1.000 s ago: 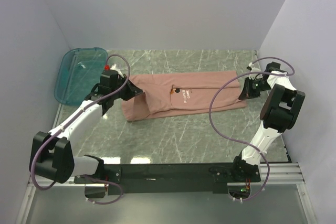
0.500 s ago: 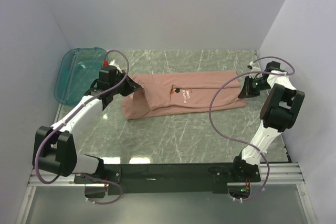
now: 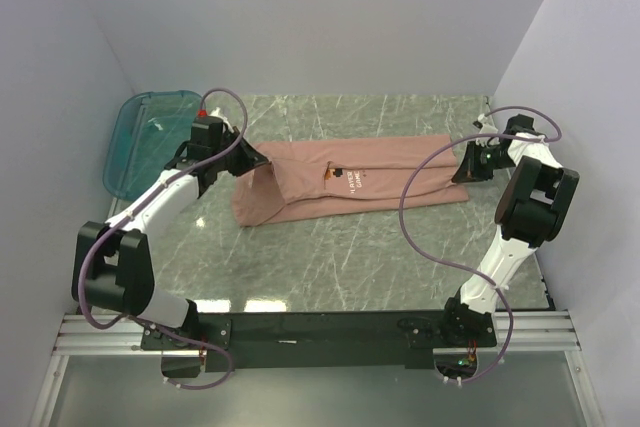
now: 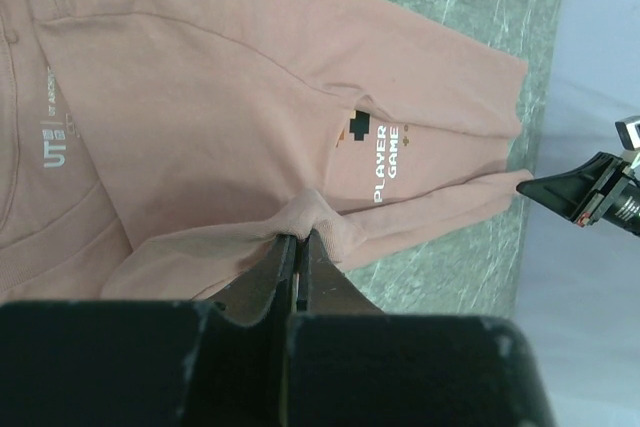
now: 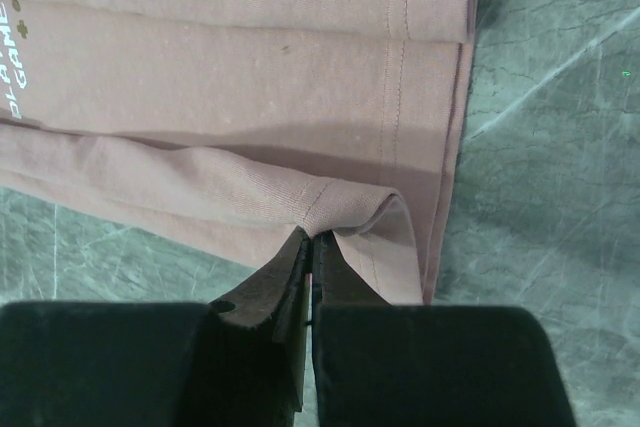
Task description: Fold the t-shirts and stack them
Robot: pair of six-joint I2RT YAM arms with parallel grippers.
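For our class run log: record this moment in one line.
left claw: shut on t-shirt | right claw: shut on t-shirt | fold: not finished

- "PLAYER GAME" is printed in white capitals on the chest of the pink t-shirt, just beside a small pixel-art figure; it is read clearly in the left wrist view.
- "UT" is read in the white neck print; the smaller lettering beside it cannot be read.
- In the right wrist view, only "GAME" and part of the other word are seen, at the left edge.
- In the top view, the chest lettering is small but can be read.
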